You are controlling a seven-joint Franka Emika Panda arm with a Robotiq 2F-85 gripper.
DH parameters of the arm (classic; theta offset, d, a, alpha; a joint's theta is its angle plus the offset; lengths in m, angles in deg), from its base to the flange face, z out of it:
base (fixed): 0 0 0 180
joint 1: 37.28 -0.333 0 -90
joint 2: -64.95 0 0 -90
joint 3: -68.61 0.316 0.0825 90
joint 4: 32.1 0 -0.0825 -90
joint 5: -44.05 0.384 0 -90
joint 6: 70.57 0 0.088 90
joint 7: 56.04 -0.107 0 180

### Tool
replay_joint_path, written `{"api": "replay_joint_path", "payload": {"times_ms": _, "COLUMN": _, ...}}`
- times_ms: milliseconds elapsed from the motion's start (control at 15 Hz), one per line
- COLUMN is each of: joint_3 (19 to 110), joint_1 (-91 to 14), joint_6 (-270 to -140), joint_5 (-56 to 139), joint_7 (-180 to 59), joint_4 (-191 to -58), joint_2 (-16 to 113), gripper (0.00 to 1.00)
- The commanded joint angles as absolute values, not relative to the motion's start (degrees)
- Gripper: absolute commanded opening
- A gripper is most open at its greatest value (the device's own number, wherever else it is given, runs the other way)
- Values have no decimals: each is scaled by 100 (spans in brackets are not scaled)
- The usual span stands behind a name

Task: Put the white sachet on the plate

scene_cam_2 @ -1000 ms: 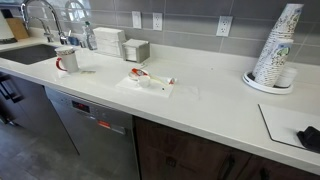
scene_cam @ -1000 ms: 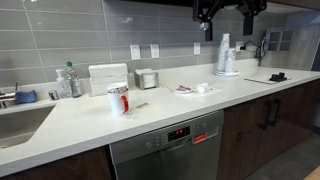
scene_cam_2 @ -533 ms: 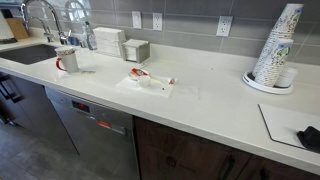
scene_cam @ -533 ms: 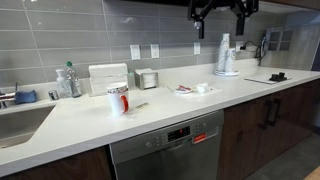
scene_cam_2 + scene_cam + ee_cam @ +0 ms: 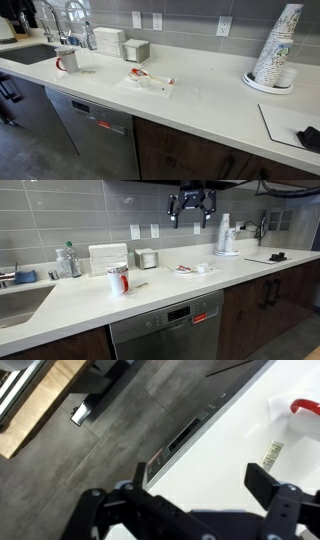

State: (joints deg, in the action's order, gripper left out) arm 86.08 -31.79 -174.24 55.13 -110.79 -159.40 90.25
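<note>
The white sachet lies flat on the counter beside the white mug with a red handle. In the wrist view the sachet lies just below the mug. The plate sits mid-counter with reddish marks and a small white cup next to it; it also shows in an exterior view. My gripper hangs open and empty high above the counter, near its front edge. In the wrist view its fingers are spread wide above the counter edge.
A stack of paper cups stands at the back, also seen in an exterior view. A napkin box, bottle and sink lie beyond the mug. A dishwasher sits under the counter.
My gripper has moved along the top of the exterior view, toward the mug. The objects on the counter have not moved.
</note>
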Motion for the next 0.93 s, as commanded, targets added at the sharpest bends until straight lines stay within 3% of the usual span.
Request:
{"api": "replay_joint_path", "payload": {"times_ms": 0, "joint_3": 9018, "joint_1": -3106, "joint_6": -17706, "joint_5": 5610, "joint_7": -12568, "joint_4": -15085, "joint_2": 7909, "gripper": 100}}
{"api": "replay_joint_path", "payload": {"times_ms": 133, "joint_3": 9237, "joint_1": -3143, "joint_6": -17912, "joint_5": 5471, "joint_7": -13440, "joint_4": -14788, "joint_2": 7458, "gripper": 100}}
{"api": "replay_joint_path", "payload": {"times_ms": 667, "joint_3": 8629, "joint_1": -4308, "joint_6": -19761, "joint_5": 4081, "joint_7": -15224, "joint_4": -14953, "joint_2": 6432, "gripper": 100}}
{"api": "replay_joint_path", "payload": {"times_ms": 867, "joint_3": 8425, "joint_1": -4471, "joint_6": -19691, "joint_5": 4212, "joint_7": -15023, "joint_4": -14913, "joint_2": 6400, "gripper": 100}}
